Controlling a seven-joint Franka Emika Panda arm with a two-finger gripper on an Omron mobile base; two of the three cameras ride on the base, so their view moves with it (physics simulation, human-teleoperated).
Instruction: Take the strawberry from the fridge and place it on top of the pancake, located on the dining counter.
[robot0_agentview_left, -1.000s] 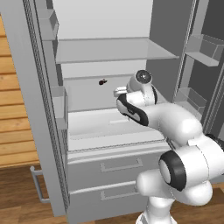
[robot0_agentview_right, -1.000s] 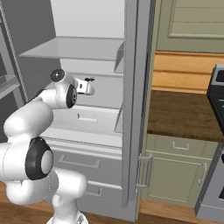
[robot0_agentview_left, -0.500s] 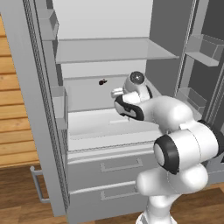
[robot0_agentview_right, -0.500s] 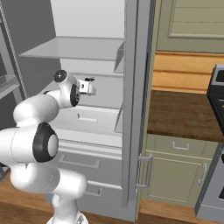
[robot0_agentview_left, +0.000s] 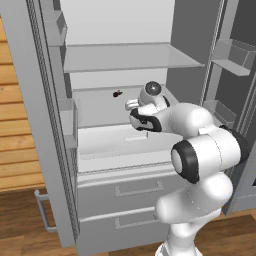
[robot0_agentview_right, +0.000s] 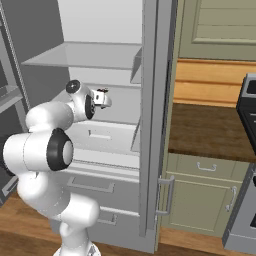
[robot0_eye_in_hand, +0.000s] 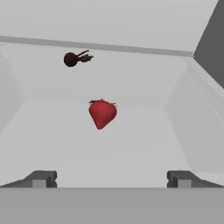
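The fridge (robot0_agentview_left: 130, 57) stands open, its white shelves nearly bare, and my arm reaches into its middle compartment. In the hand view the strawberry (robot0_eye_in_hand: 102, 113), small and bright red, lies on the white shelf floor straight ahead of my gripper (robot0_eye_in_hand: 111, 177). The fingers (robot0_eye_in_hand: 41, 178) stand wide apart with nothing between them, still short of the fruit. A small dark blackish item (robot0_eye_in_hand: 71, 59) sits farther back to the left, also seen as the dark item (robot0_agentview_left: 117, 93). My gripper (robot0_agentview_left: 132, 105) (robot0_agentview_right: 103, 97) hovers just above the shelf. The pancake and dining counter are out of view.
The fridge's right door (robot0_agentview_right: 150, 125) stands edge-on beside the arm, and door bins (robot0_agentview_left: 232, 55) hang on the open door. Two drawers (robot0_agentview_left: 135, 187) sit below the shelf. A brown counter on green cabinets (robot0_agentview_right: 210, 130) and a stove edge (robot0_agentview_right: 247, 165) lie to the right.
My hand has pushed a little deeper into the fridge compartment, toward the back wall. The strawberry and dark item have not moved.
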